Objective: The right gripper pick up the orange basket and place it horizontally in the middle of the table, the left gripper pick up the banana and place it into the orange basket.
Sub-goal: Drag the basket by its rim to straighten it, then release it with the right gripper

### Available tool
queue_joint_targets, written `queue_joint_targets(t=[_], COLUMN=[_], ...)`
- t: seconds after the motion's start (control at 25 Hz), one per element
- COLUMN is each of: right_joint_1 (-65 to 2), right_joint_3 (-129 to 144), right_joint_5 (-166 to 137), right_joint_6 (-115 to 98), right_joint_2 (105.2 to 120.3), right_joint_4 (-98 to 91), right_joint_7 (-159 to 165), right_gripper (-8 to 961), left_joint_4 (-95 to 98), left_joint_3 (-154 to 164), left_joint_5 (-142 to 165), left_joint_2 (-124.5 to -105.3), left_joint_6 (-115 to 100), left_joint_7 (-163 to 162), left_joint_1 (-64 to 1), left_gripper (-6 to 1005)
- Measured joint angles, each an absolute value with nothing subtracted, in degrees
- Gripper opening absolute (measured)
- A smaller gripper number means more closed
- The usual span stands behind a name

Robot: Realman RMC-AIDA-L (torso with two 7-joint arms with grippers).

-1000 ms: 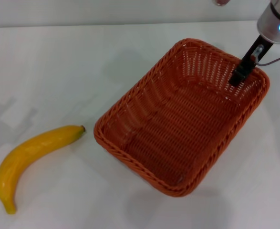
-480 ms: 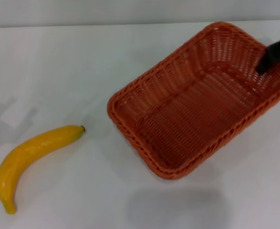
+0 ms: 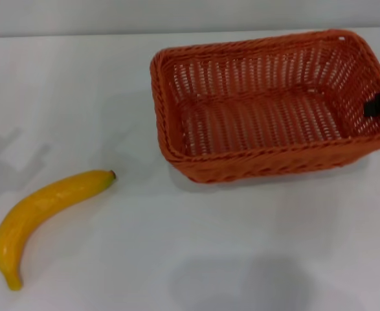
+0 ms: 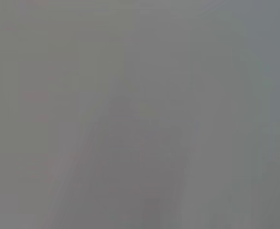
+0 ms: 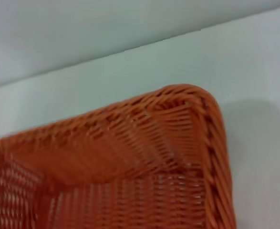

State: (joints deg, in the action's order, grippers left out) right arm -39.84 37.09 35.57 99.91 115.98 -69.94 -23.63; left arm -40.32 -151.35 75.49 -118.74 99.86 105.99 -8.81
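The orange basket [image 3: 274, 159] lies crosswise on the far right part of the white table [image 3: 177, 259], its long side running left to right. A black finger [image 3: 379, 105] of my right gripper reaches in from the right edge and sits against the inside of the basket's right end wall, gripping that rim. The right wrist view shows one woven corner of the basket [image 5: 144, 143] close up. The yellow banana [image 3: 44, 210] rests on the table at the near left, its dark tip pointing toward the basket, well apart from it. My left gripper is out of view.
White tabletop [image 5: 254, 62] extends beyond the basket's corner to a pale wall. The left wrist view shows only flat grey. Open table surface lies between the banana and the basket and along the near edge.
The basket has swung from a diagonal pose to lying crosswise and shifted toward the far right, carried by my right gripper. The banana has not moved.
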Motion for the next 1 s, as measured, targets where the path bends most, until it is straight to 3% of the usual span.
queue_joint_targets(t=[0.28, 0.68, 1.0], right_joint_1=[-29.0, -24.3, -24.5], right_joint_3=[46.6, 49.7, 54.2], right_joint_5=[47.4, 51.1, 51.6], right_joint_6=[93.8, 89.4, 88.1], right_joint_2=[115.21, 115.41, 115.31], right_joint_4=[-73.2, -73.8, -73.3], right_joint_7=[-19.8, -18.2, -18.3], right_gripper=[156, 157, 157], left_joint_4=[-42.1, -42.2, -42.2], left_joint_3=[-151.3, -150.9, -151.0], left_joint_5=[75.5, 75.5, 75.8], left_joint_2=[-118.74, -118.75, -118.83], left_joint_6=[99.8, 100.3, 100.5], left_joint_7=[104.9, 104.3, 104.3], left_joint_1=[-9.1, -9.4, -9.1], left_gripper=[770, 770, 771])
